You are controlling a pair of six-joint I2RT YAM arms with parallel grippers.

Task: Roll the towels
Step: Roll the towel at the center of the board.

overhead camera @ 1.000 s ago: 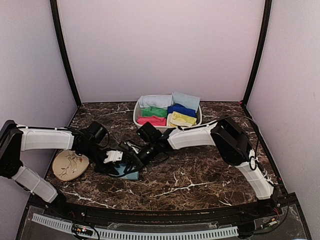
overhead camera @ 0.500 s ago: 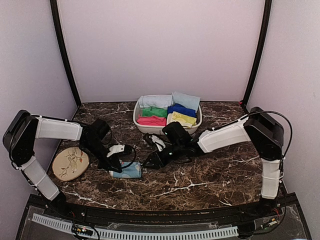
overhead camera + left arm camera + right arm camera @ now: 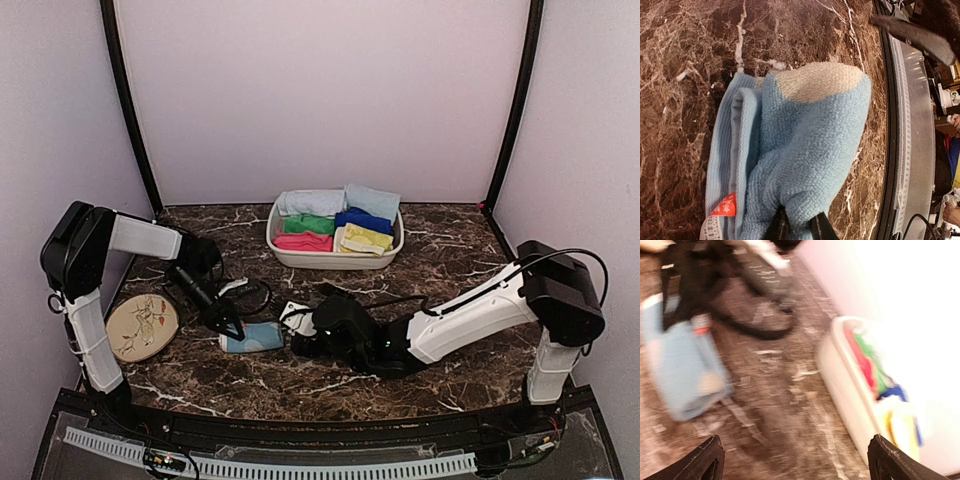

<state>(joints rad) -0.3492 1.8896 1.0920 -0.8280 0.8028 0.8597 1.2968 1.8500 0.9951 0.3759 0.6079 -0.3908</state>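
One blue towel (image 3: 254,338) with a cream round spot lies bunched and partly rolled on the marble table (image 3: 450,250), left of centre. In the left wrist view, the towel (image 3: 805,140) fills the lower middle of the frame, and my left gripper (image 3: 798,228) is shut on a fold of it at its near end. A red tag shows at the towel's edge. My left gripper (image 3: 226,325) sits at the towel's left end. My right gripper (image 3: 298,328) is just right of the towel, apart from it. The blurred right wrist view shows the right gripper (image 3: 799,460) open with nothing between its fingers, and the towel (image 3: 682,370) lies ahead to the left.
A white basket (image 3: 335,258) at the back centre holds rolled towels in pale blue, green, pink, dark blue and yellow. A round beige plate (image 3: 140,328) with a drawing lies at the left. A black cable loop (image 3: 255,295) lies behind the towel. The table's front edge (image 3: 330,425) is close.
My right gripper has let go, opened wide and drawn back to the right of the towel. My left gripper has shut on the towel's fold, and has turned in place.
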